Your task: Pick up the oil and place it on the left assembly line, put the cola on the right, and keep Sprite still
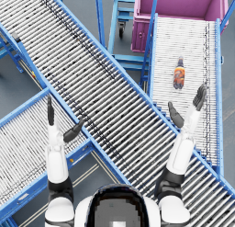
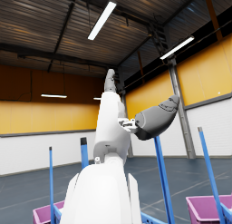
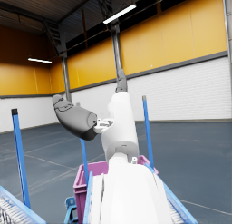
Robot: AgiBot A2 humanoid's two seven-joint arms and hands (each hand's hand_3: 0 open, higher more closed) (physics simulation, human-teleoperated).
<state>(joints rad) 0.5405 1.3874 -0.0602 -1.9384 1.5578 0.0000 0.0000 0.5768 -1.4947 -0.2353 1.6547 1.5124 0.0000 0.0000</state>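
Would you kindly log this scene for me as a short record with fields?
left hand: open, holds nothing, raised, seen against the left line
right hand: open, holds nothing, raised, seen against the near part of the right line
bottle: dark with an orange band, lying on the right line, beyond the right hand and apart from it; label unreadable
middle line: runs diagonally between the two hands
bin: purple, at the right line's far end
other bottles: none in view
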